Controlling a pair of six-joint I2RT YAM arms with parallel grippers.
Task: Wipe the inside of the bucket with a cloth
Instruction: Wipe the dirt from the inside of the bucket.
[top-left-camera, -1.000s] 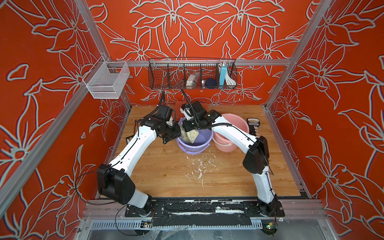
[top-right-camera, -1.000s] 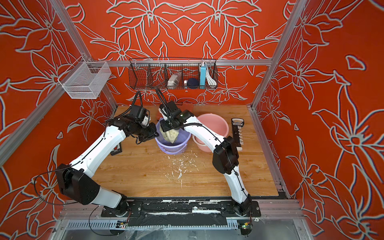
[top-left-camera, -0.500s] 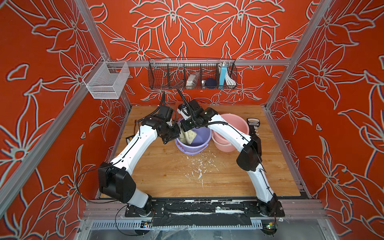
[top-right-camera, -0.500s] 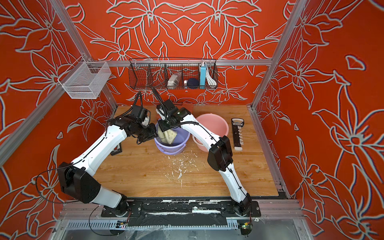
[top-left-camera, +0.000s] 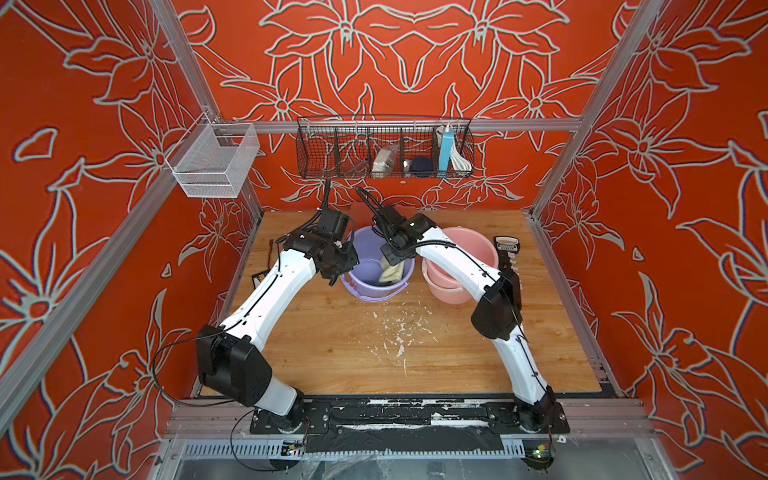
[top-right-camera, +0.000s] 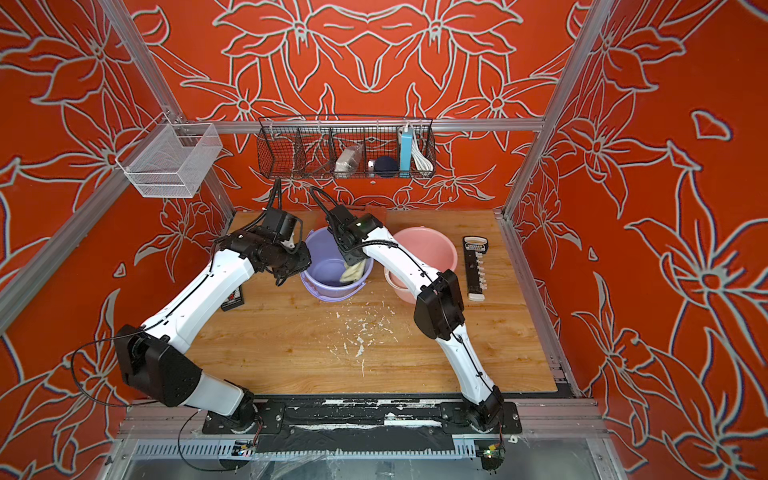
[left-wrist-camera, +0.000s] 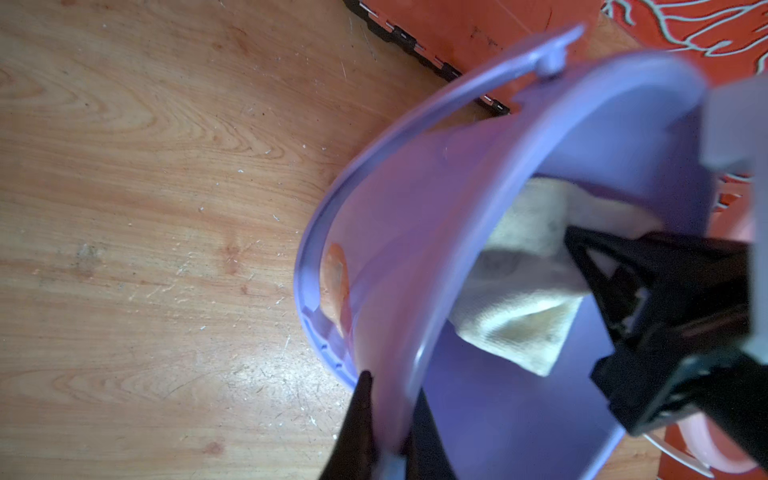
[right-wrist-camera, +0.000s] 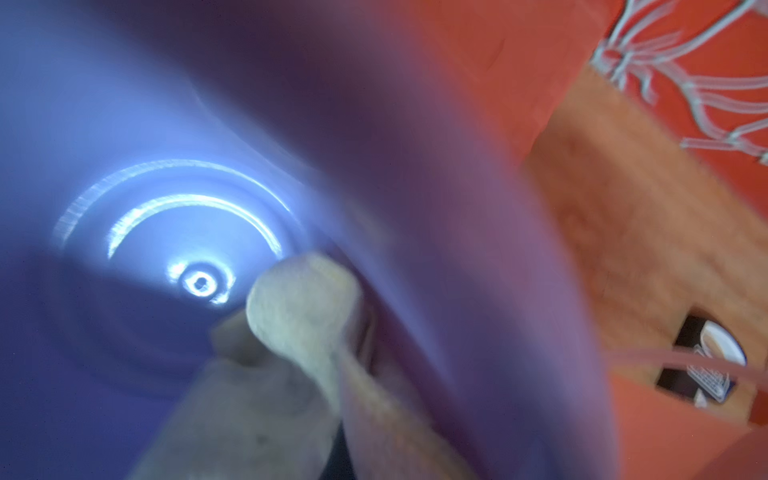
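The purple bucket (top-left-camera: 374, 291) (top-right-camera: 332, 286) stands upright mid-table. My left gripper (left-wrist-camera: 392, 399) (top-left-camera: 343, 268) is shut on its left rim, one finger outside the wall and one inside. The cloth (top-left-camera: 390, 272) (top-right-camera: 352, 272) (left-wrist-camera: 519, 291), cream with grey stains, hangs inside the bucket against its right inner wall. My right gripper (top-left-camera: 392, 259) (top-right-camera: 353, 259) reaches down into the bucket and is shut on the cloth's upper end. In the right wrist view the bunched cloth (right-wrist-camera: 299, 307) lies where the wall meets the bucket floor (right-wrist-camera: 166, 232), and it hides the jaws.
A pink bucket (top-left-camera: 449, 291) stands right beside the purple one, under my right forearm. A black-and-white strip (top-left-camera: 508, 253) lies further right. White crumbs (top-left-camera: 395, 332) litter the wood in front. A black wire rack (top-left-camera: 384, 147) and a white mesh basket (top-left-camera: 212, 162) hang on the walls.
My right gripper has swept the cloth from the bucket's left-middle across to its right inner wall, and its elbow shifted slightly left. The left gripper has kept its hold on the rim.
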